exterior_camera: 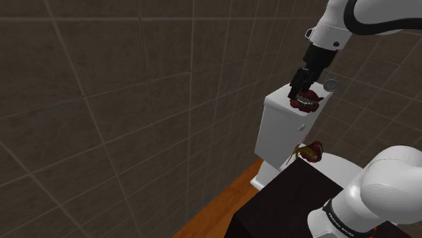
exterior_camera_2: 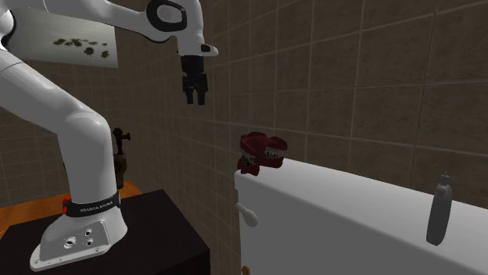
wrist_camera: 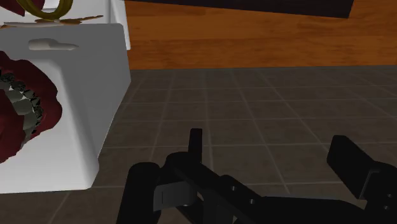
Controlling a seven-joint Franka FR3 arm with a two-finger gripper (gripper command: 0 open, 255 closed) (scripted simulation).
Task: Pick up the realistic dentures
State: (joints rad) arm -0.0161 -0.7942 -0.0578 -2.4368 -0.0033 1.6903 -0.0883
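The dentures (exterior_camera: 306, 101), dark red gums with a row of pale teeth, lie on top of a white toilet tank (exterior_camera: 280, 132) near its edge. In the second exterior view the dentures (exterior_camera_2: 260, 151) sit at the corner of the tank (exterior_camera_2: 344, 219), and my black gripper (exterior_camera_2: 195, 92) hangs higher and well to that view's left, apart from them. From the shoulder view the gripper (exterior_camera: 298, 85) stands just above them. The wrist view puts the dentures (wrist_camera: 22, 111) off beside the left finger (wrist_camera: 195, 145); my gripper (wrist_camera: 273, 153) is open, holding nothing.
A grey bottle (exterior_camera_2: 440, 212) stands further along the tank top, and a flush handle sits on the tank's front. A dark red and yellow object (exterior_camera: 312, 152) rests lower down by the toilet. Tiled walls close in behind; the floor (exterior_camera: 216, 209) is orange wood.
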